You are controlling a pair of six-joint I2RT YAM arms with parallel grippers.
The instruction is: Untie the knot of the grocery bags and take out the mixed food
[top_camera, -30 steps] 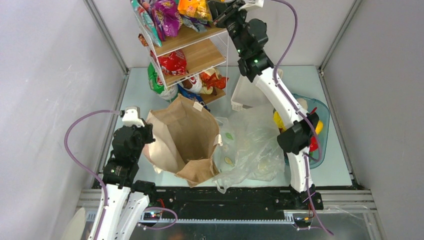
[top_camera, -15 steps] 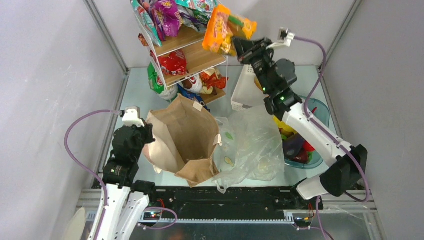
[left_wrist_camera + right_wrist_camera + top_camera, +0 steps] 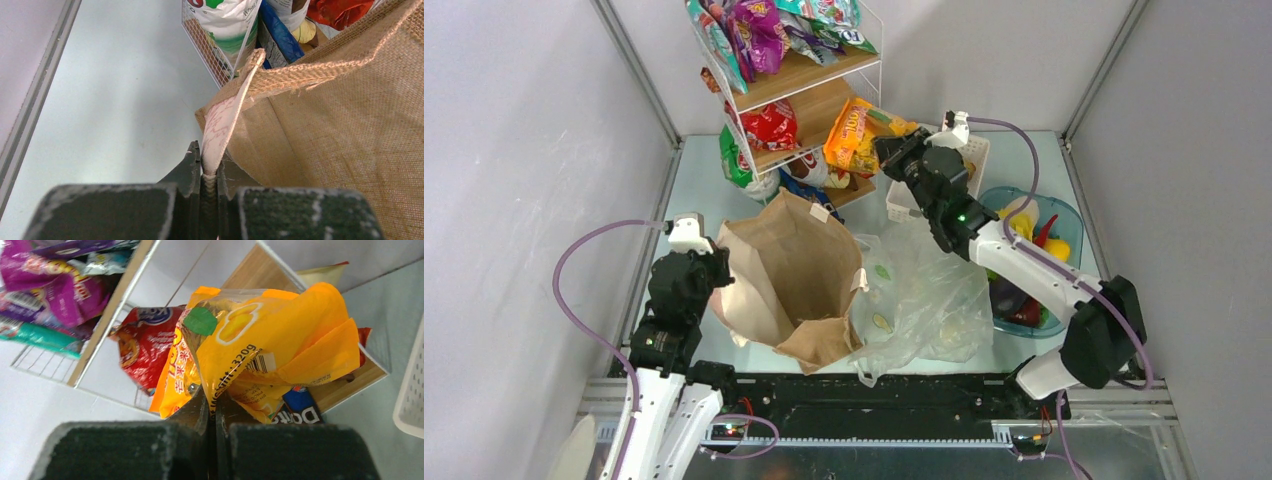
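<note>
On the pale table (image 3: 704,180), the tall wire-and-wood shelf (image 3: 819,100) of snack packets is standing at the back. The large brown grocery bag (image 3: 789,285) is sitting open in front of it, unmoved over the last second. The thin clear plastic bag (image 3: 929,290) is lying slack just beside it.

The left end effector (image 3: 210,172) is staying clamped on a pale strip at the brown bag's rim.

The right end effector (image 3: 894,155), up at the top shelf a second ago, is now coming down beside the middle shelf. It is gripping a crinkly orange snack packet (image 3: 854,135), possibly two packets pressed together. That food is in the air and outside both bags, so it is probably being carried to a resting place.
</note>
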